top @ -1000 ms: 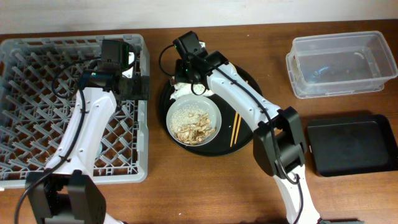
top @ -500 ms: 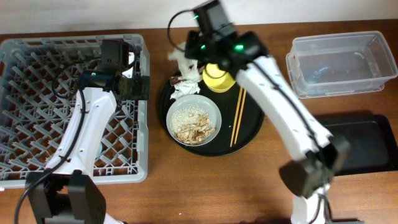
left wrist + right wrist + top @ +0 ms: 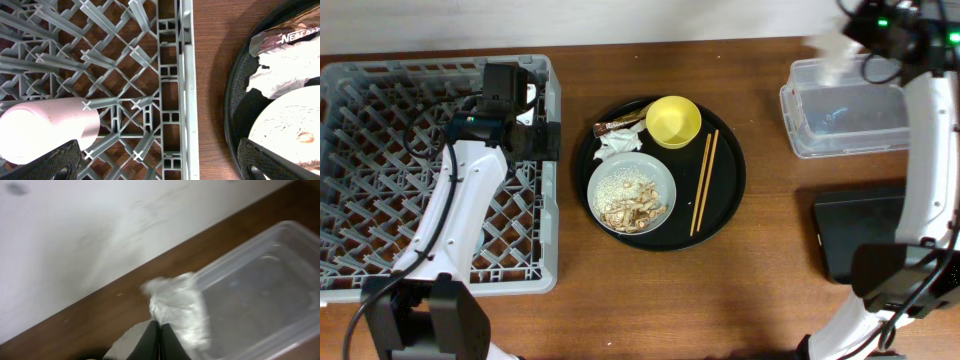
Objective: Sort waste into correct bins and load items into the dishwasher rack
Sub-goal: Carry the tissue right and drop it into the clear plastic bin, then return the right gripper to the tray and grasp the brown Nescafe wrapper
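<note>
Overhead, the right end effector (image 3: 855, 35) hangs at the tabletop's 1 o'clock, clamped on a blurred napkin (image 3: 828, 48) above the 10 o'clock corner of the clear tub (image 3: 860, 148); let go there, the paper would likely slip off the rim onto wood, since it is not over the tub's middle; left wrist: the left end effector (image 3: 160, 167) is spread wide and empty above the dishwasher rack (image 3: 186, 75), a pink cup (image 3: 47, 130) lying at 8 o'clock; the snack wrapper (image 3: 287, 37) at 2 o'clock reads "NESCA", the rest cut off; right wrist: closed fingers (image 3: 150, 342) grip the napkin at the tub's edge, apparently half outside it.
</note>
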You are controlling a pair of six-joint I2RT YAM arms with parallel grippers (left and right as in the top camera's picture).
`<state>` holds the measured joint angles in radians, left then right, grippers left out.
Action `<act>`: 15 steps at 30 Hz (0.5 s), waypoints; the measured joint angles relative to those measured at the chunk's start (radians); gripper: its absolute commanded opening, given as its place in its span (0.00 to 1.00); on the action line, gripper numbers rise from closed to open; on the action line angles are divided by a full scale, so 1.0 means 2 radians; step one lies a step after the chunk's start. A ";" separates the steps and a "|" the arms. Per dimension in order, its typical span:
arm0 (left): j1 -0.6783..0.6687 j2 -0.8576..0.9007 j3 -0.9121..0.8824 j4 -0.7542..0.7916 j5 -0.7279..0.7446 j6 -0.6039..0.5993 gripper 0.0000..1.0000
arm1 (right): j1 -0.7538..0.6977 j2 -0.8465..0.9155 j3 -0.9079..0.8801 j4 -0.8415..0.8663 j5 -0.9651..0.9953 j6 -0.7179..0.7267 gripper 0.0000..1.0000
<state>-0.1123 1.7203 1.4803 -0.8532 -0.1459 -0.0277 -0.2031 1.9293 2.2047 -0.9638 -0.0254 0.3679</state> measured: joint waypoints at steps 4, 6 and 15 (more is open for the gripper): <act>0.000 0.000 0.000 0.000 0.000 0.000 0.99 | -0.029 0.031 0.000 0.001 -0.006 -0.019 0.61; 0.000 0.000 0.000 0.000 0.000 0.000 0.99 | -0.035 0.055 0.000 -0.007 -0.014 -0.028 0.85; 0.000 0.000 0.000 0.000 0.000 0.000 0.99 | -0.019 0.078 0.000 -0.036 -0.142 -0.039 0.86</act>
<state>-0.1123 1.7203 1.4803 -0.8528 -0.1463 -0.0277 -0.2409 2.0853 2.2047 -1.0367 -0.3084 0.2909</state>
